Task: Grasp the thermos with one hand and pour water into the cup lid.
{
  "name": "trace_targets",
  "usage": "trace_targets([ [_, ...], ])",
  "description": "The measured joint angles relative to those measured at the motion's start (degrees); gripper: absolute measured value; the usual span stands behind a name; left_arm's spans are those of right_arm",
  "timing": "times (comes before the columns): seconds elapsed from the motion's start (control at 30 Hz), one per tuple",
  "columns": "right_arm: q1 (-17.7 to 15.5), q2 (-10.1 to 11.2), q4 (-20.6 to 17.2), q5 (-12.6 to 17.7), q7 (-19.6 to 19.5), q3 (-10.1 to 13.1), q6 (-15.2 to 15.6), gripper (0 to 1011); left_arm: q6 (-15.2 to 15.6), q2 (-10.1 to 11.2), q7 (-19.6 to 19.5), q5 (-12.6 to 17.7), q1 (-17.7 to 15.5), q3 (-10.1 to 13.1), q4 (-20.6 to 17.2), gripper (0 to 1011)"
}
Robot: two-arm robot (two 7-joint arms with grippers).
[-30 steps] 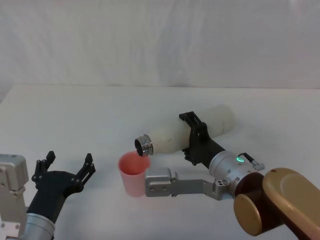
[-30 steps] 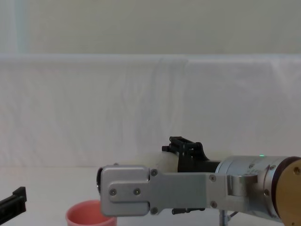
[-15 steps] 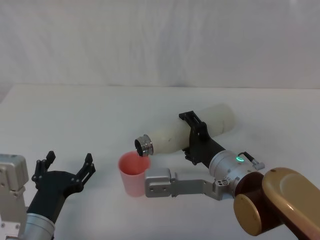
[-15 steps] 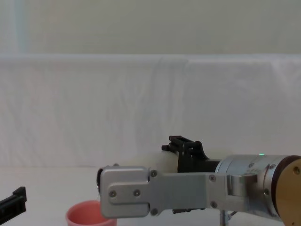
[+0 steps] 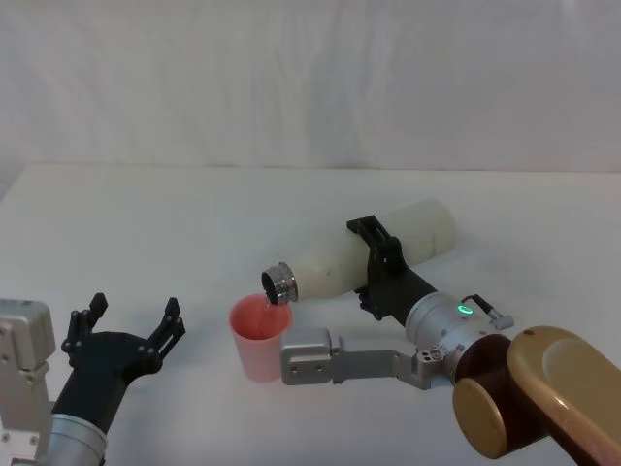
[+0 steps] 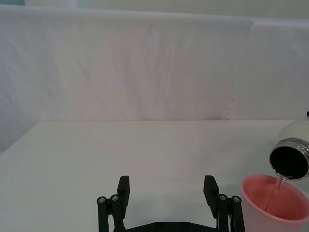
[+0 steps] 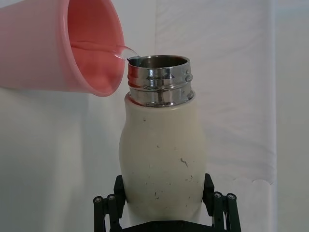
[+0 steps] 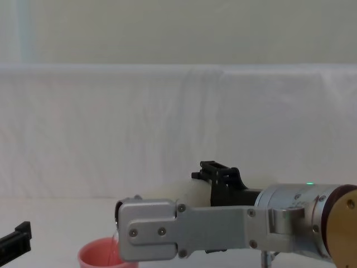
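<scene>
Pouring under way — thermos [image 5: 364, 254] grasped and tipped near level by right gripper [image 5: 379, 264], clamped round its body; thin stream running from steel neck [image 7: 159, 79] into cup [image 5: 258, 335] just below. Still to do: fill, right, set down. Matte cream shell, scuffed; shiny threaded neck; smooth pink plastic cup. Left gripper [image 5: 122, 335] spread wide, idle, beside cup.

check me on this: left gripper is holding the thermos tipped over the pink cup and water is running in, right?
Wrong arm. The right gripper holds the thermos tipped over the cup, as the head view shows; the left gripper sits open beside it. Water does run in, seen in the left wrist view.
</scene>
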Motion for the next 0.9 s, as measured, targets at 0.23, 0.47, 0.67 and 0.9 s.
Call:
trace_targets([
  [0.23,-0.1,-0.1,0.1,0.0,-0.1,0.0,0.0,957,0.0,0.0,0.0,0.0,0.0,0.0,0.0,1001],
  [0.47,-0.2,-0.1,0.1,0.0,-0.1,0.1,0.0,957,0.0,0.0,0.0,0.0,0.0,0.0,0.0,1001],
  [0.67,-0.2,-0.1,0.2,0.0,-0.1,0.1,0.0,957,0.0,0.0,0.0,0.0,0.0,0.0,0.0,1001],
  [0.9,-0.1,-0.2,0.2,-0.1,-0.1,0.0,0.0,957,0.0,0.0,0.0,0.0,0.0,0.0,0.0,1001],
])
